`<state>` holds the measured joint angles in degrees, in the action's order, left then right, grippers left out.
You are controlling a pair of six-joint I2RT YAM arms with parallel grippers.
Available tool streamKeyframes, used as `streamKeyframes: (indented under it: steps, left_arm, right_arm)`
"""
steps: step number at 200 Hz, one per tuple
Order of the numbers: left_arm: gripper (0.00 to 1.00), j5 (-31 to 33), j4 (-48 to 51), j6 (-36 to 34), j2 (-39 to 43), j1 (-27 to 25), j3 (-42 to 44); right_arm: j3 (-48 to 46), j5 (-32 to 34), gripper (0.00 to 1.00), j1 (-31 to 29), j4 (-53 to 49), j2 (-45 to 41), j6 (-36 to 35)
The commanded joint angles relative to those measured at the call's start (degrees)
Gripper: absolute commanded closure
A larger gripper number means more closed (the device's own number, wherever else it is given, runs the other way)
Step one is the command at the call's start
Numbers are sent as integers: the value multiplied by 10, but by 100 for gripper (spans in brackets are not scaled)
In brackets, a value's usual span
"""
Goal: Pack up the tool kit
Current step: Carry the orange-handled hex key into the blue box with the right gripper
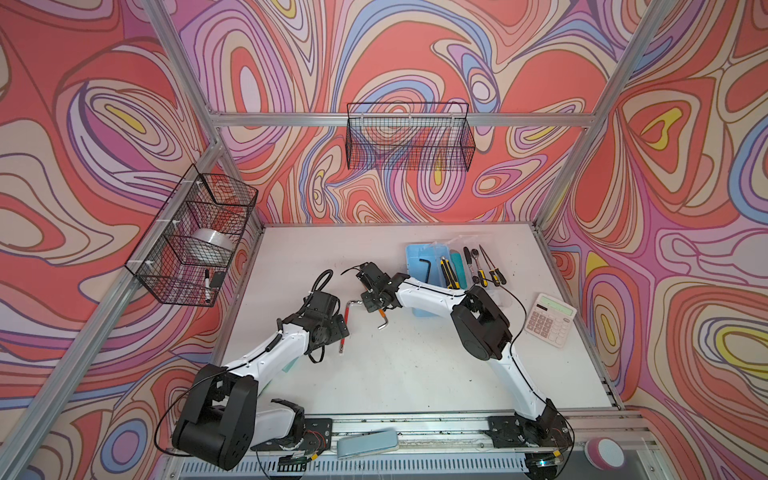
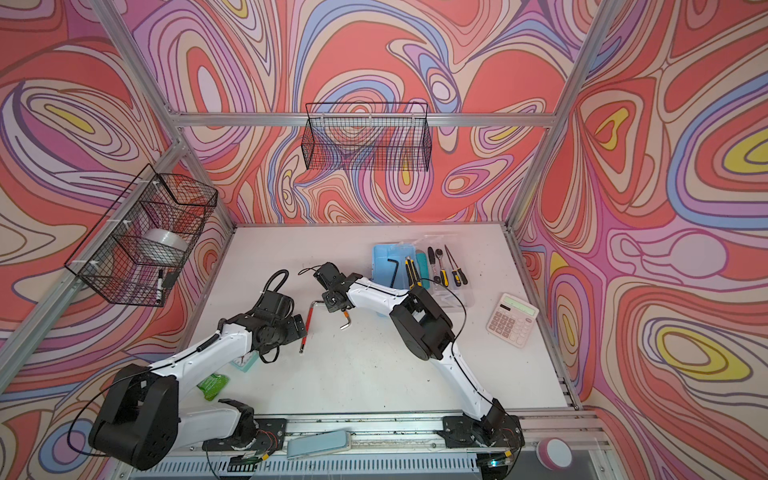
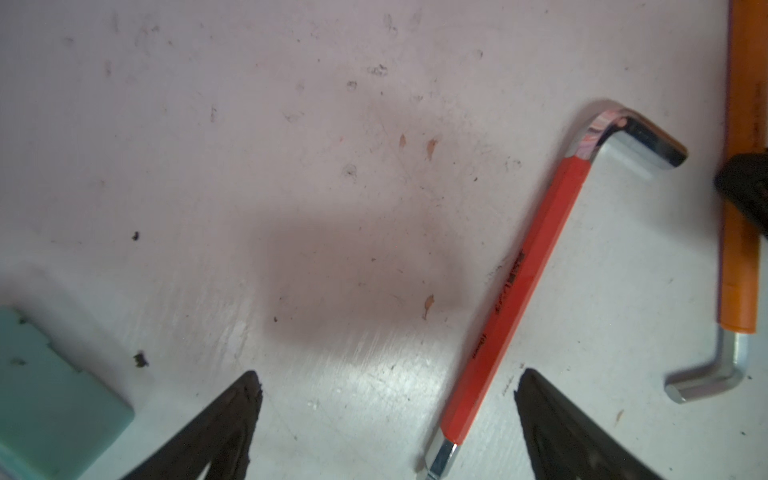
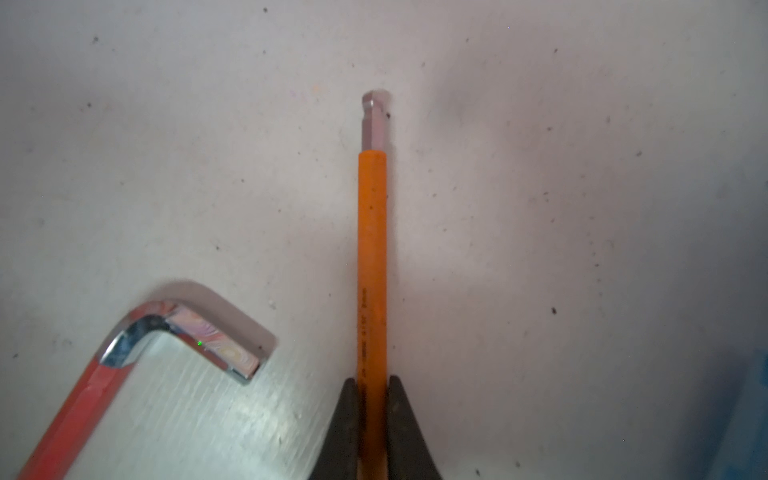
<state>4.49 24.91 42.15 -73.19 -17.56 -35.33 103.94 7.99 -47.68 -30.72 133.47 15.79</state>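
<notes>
The tool kit's light blue case (image 1: 415, 257) lies open at the back right, with a black hex key (image 1: 427, 271) and a yellow utility knife (image 1: 448, 272) in it. A ratchet (image 1: 469, 262) and screwdrivers (image 1: 492, 268) lie on its clear lid. My right gripper (image 4: 372, 380) is shut on an orange-sleeved hex key (image 4: 372, 249) low over mid-table (image 1: 380, 318). A red-sleeved hex key (image 3: 523, 282) lies flat beside it. My left gripper (image 3: 386, 382) hangs open over that red key's long end, with nothing gripped.
A pink calculator (image 1: 549, 319) lies at the right edge. A teal block (image 3: 50, 395) sits near my left arm, and a green object (image 2: 212, 385) lies under it. A pale blue pedal (image 1: 365, 442) rests on the front rail. Wire baskets (image 1: 409, 137) hang on the walls.
</notes>
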Motion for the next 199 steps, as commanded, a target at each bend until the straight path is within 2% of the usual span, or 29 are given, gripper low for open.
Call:
streamKeyframes:
  steps: [1, 16, 53, 91, 166, 199]
  left_arm:
    - [4, -2, 13, 10, 14, 2, 10]
    - [4, -4, 15, 12, 16, 2, 11]
    - [5, -5, 17, 11, 18, 2, 12]
    - [9, 2, 20, -3, 27, 1, 13]
    - [12, -2, 13, -21, 5, -24, 4]
    - [6, 9, 15, -22, -8, -33, -7]
  right_arm:
    - [-54, -59, 98, 17, -7, -33, 14]
    - [-72, -86, 100, 28, 19, -58, 35]
    - [-66, -98, 100, 35, 16, -85, 51]
    - [-55, -116, 100, 46, 17, -119, 64]
    - [-81, -63, 100, 99, -6, -214, 39]
    - [-114, -55, 100, 136, -2, -242, 31]
